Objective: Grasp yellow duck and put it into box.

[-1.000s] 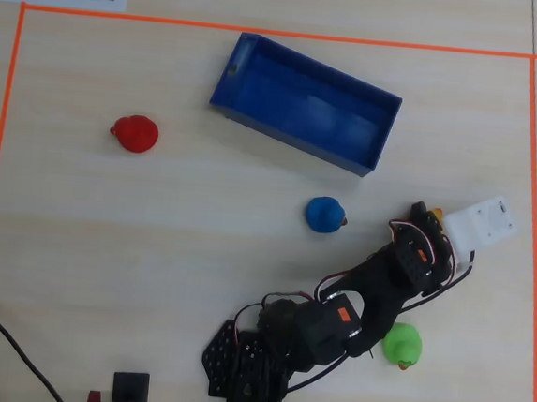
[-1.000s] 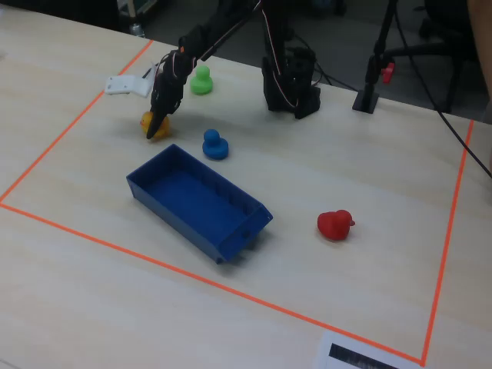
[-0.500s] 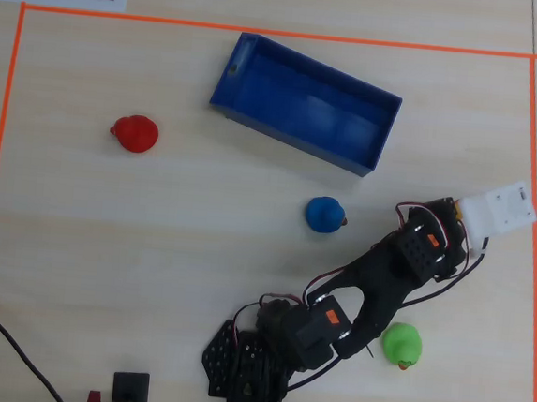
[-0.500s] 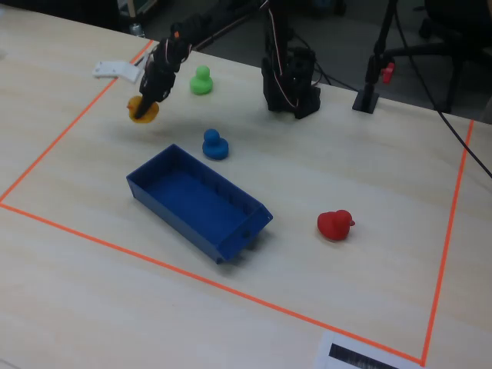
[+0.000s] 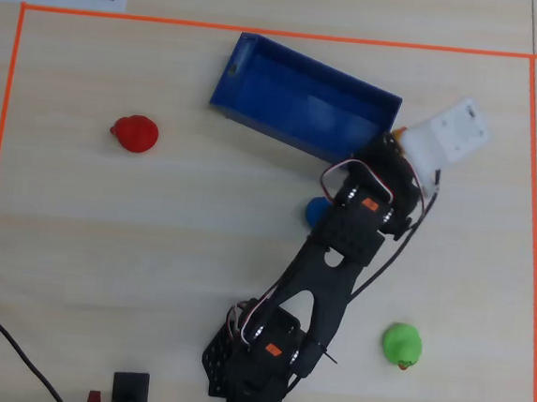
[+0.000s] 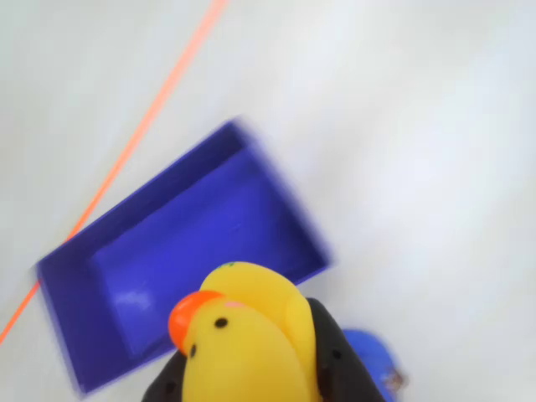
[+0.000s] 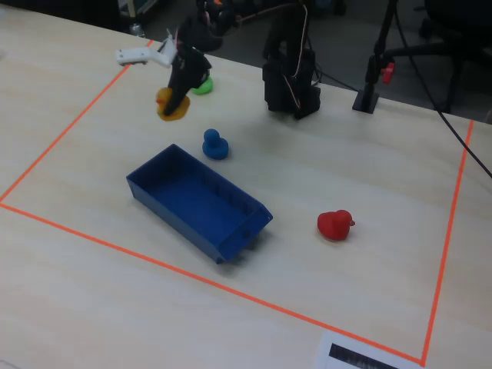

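Now | jaws clamped on yellow duck (image 6: 243, 343) | held above table beside box (image 6: 109, 335)

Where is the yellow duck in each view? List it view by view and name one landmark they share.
Overhead view: almost hidden under the wrist; only a yellow sliver shows by the right end of the box.
Wrist view: bottom centre, large, held in the claw, the box behind it.
Fixed view: upper left, held above the table in the claw, left of the blue duck.
Shared landmark: the box, seen in all three.
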Controlling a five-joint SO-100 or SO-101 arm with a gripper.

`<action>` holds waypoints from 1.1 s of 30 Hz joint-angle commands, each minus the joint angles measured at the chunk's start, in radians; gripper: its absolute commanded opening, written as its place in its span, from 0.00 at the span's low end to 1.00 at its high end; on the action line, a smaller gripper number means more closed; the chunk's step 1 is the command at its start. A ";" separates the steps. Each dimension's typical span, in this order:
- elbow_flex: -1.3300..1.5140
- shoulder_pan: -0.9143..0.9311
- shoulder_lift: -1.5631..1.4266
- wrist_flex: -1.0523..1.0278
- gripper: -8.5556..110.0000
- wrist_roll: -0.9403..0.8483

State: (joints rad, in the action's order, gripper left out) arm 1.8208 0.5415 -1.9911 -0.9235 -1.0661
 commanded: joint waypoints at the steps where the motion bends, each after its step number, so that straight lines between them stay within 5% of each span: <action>1: 0.034 -0.135 -0.058 0.037 0.07 0.000; 10: -0.075 -0.325 0.163 0.133 0.07 0.003; 30: -0.106 -0.282 0.526 0.356 0.07 -0.067; 33: -0.106 -0.273 0.529 0.376 0.15 -0.074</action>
State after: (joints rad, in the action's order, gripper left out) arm 1.7549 0.2485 -1.4496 -0.5829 -1.1290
